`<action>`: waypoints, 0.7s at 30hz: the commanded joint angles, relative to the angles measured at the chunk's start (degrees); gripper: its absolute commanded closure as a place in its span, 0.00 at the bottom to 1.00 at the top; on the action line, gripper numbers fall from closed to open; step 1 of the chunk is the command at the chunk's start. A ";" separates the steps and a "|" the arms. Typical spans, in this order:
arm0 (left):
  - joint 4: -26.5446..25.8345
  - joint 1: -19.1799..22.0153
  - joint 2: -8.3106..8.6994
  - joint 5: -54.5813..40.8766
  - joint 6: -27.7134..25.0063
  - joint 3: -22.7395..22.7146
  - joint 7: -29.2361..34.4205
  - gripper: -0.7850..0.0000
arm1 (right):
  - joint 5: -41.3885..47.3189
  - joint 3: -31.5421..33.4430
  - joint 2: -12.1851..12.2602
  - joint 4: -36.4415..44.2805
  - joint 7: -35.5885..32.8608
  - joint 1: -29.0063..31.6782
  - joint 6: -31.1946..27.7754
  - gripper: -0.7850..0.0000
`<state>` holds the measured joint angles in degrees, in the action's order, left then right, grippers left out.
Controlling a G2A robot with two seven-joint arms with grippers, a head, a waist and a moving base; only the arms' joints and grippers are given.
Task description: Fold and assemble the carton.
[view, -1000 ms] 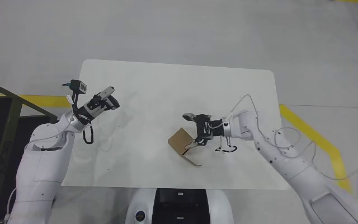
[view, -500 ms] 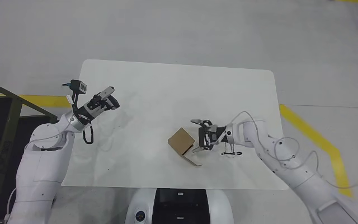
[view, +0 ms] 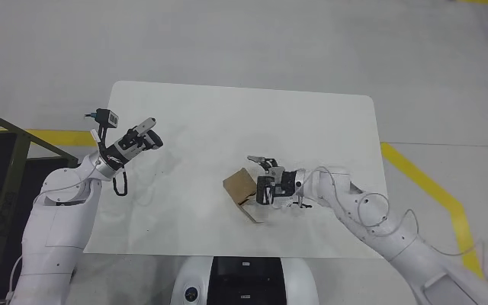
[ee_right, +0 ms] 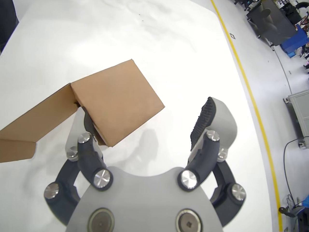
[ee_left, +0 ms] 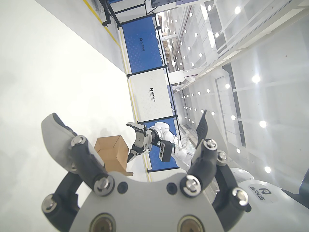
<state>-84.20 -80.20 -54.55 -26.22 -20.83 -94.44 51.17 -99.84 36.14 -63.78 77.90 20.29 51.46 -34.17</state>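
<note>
where the brown cardboard carton (view: 238, 185) is set: lower centre of the white table (view: 229, 114).
right gripper (ee_right: 147, 109): spread, set against the carton.
left gripper (view: 155, 131): spread, held at frame left.

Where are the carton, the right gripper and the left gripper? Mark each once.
carton (ee_right: 115, 102): right wrist view, on its broad brown panel.
right gripper (view: 261, 181): top view, midway between its fingertips, at the carton's edge.
left gripper (view: 155, 131): top view, midway between its fingertips.
</note>
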 commanded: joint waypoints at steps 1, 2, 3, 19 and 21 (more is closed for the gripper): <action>0.00 0.00 0.00 0.00 0.00 0.00 0.00 0.00 | -1.37 -0.45 -0.33 0.22 0.16 -0.51 0.90 0.00; 0.00 0.00 0.00 0.00 0.00 0.00 0.00 0.00 | -2.11 -0.81 -0.53 0.38 0.18 -0.73 1.18 0.00; 0.00 0.00 0.00 0.00 0.00 0.00 0.00 0.00 | -3.39 -1.27 -0.71 0.51 -0.21 -1.07 1.48 0.00; 0.00 0.00 0.00 0.00 0.00 0.00 0.00 0.00 | -15.32 -4.96 -2.52 3.50 -1.13 -1.19 6.78 0.32; 0.00 0.00 0.00 0.00 0.00 0.00 0.00 0.00 | -16.24 -5.22 -2.75 3.46 -1.02 -1.38 6.99 0.51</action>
<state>-84.20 -80.20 -54.55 -26.22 -20.83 -94.44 51.17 -115.58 31.04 -66.41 81.40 19.23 50.20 -27.33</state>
